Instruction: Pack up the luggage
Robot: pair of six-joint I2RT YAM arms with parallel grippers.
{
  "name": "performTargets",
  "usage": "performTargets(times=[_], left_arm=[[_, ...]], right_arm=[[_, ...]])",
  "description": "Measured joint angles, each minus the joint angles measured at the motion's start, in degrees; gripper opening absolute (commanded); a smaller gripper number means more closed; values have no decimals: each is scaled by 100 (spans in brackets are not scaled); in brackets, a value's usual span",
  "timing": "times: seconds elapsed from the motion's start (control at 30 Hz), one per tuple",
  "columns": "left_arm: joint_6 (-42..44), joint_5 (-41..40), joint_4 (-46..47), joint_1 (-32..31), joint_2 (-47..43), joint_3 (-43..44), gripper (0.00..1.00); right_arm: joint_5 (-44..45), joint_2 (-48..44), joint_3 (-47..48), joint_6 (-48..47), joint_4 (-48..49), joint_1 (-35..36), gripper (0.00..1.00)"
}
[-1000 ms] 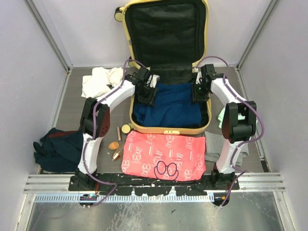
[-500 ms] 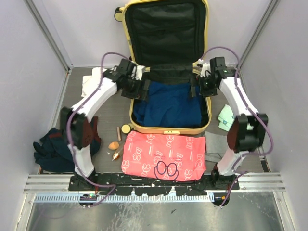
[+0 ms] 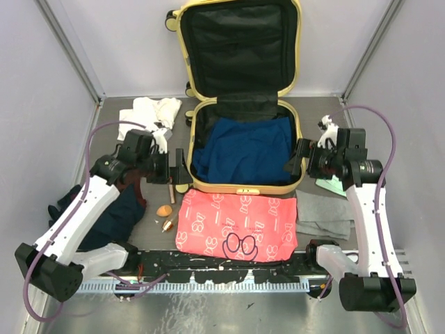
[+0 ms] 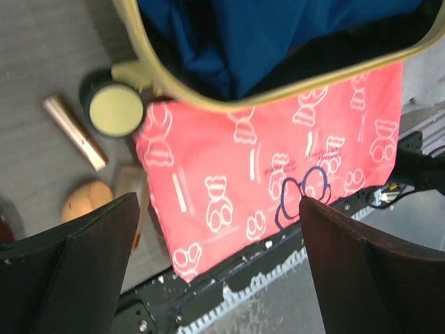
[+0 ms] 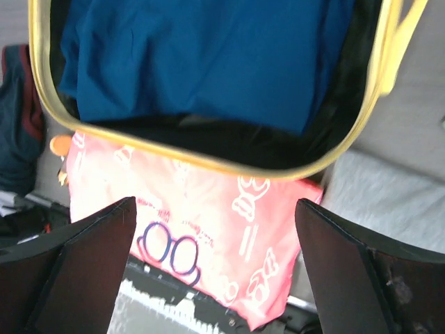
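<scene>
1. The large pale-yellow hard-shell suitcase (image 3: 240,49) sits open at back centre, lid upright, with a blue cloth garment (image 3: 243,149) in its base.
2. The flat pink bear-print fabric pouch (image 3: 236,223) lies just in front of it; I judge that it goes in next.
3. My left gripper (image 3: 177,167) and right gripper (image 3: 295,158) hover at either side, fingers apart and empty; next they need to drop to the pouch's edges.

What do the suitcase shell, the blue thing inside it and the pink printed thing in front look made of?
The luggage shell looks like hard, smooth pale-yellow plastic: its rounded rim holds shape. The blue garment inside looks like soft matte cloth, visibly creased. The pink printed piece looks like thin fabric, lying flat, though coated plastic is possible.
</scene>
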Motion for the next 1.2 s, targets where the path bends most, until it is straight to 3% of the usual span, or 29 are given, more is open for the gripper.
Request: performTargets(times=[0.53,0.7,1.0,1.2], left_arm=[[-846,387,-553,22,-400,-2105,98],[-1054,503,-420,-24,-269,-2396,98],[-1497,640,671,-262,-153,-3014,98],[-1604,575,1154,-334,-42,-3156,98]], right_arm=[[-162,-1694,-2555,1078,-1049,-334,100],[129,-1471,-2964,1456,-1056,-678,100],[-39,-1329,-3486,1622,-645,-586,96],[-83,-645,-3803,1825,-138,-498,94]])
